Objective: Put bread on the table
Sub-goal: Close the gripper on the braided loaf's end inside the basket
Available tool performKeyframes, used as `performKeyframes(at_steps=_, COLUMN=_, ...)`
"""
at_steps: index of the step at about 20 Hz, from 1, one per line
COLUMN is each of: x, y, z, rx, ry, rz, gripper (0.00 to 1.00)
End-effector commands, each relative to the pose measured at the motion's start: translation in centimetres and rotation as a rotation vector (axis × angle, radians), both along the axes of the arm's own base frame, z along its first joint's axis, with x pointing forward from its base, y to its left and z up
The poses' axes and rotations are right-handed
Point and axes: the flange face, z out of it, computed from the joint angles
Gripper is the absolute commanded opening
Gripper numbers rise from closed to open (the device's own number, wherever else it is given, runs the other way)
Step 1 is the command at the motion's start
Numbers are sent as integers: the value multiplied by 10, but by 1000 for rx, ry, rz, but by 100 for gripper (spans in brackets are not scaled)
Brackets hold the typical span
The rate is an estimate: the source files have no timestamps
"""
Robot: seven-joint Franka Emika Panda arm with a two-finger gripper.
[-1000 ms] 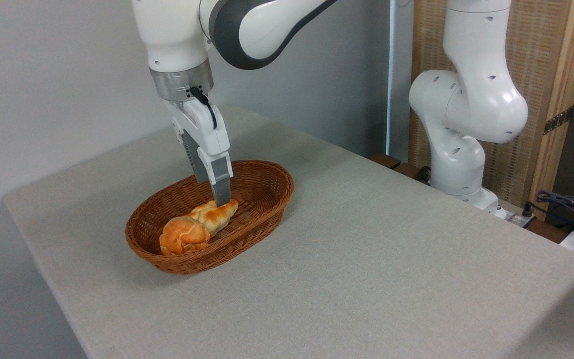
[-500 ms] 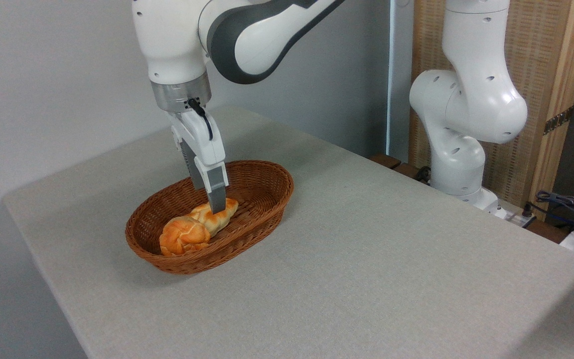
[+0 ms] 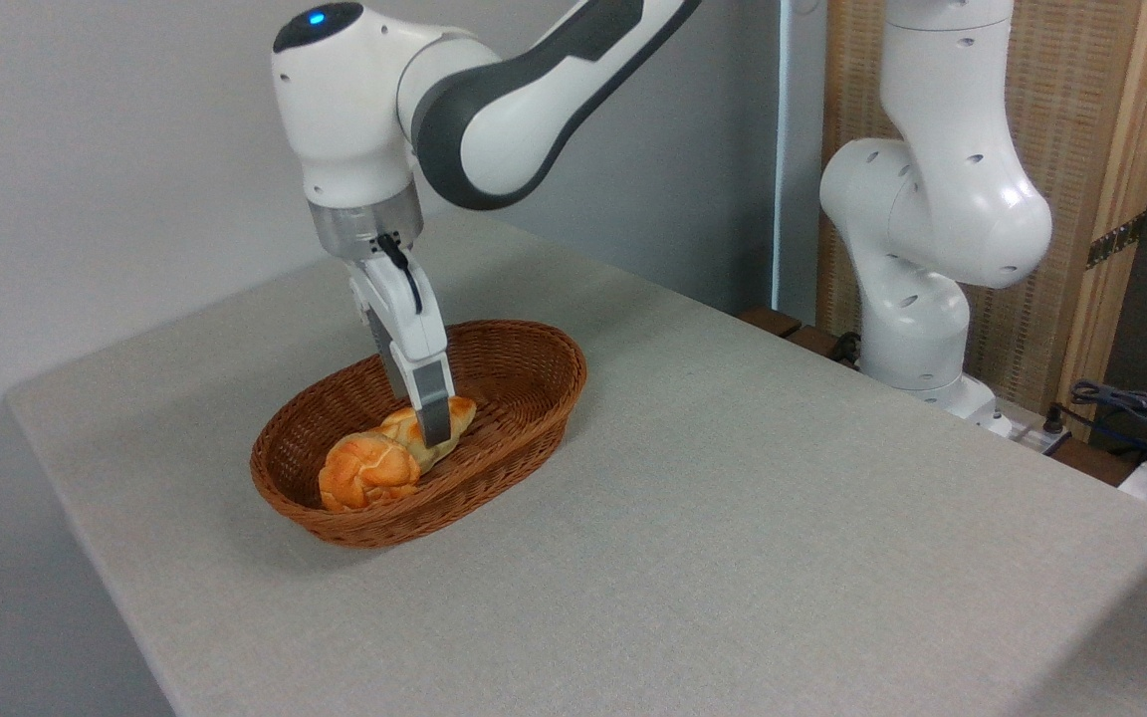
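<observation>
The gripper (image 3: 431,423) is standing in front of the bread (image 3: 454,415), so the near grey finger is covering the middle of the loaf. The far finger is showing to the left of the near one, well apart from it, but it is not clear if the fingers are squeezing the bread or only standing beside it. The round roll (image 3: 366,472) is covering the loaf's left end. The near wall of the basket (image 3: 494,458) is hiding the undersides of both breads. The top edge is cutting off the robot arm (image 3: 534,90). The table (image 3: 733,518) is running off the bottom and right edges. The cables (image 3: 1136,406) at the far right are too small and tangled to tell apart.
</observation>
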Motion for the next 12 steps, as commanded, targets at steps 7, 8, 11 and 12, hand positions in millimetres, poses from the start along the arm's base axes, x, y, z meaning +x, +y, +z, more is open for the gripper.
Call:
performKeyframes(at_steps=7, x=-1, y=-15, z=-28, rx=11, ry=11, rz=-37, gripper=35)
performKeyframes(at_steps=8, x=-1, y=-15, z=-28, rx=11, ry=11, rz=-37, gripper=32)
performKeyframes(at_steps=11, x=-1, y=-15, z=-33, rx=12, ry=22, rz=-35, gripper=26)
performKeyframes(at_steps=12, x=-1, y=-15, z=-33, rx=12, ry=23, rz=-35, gripper=25)
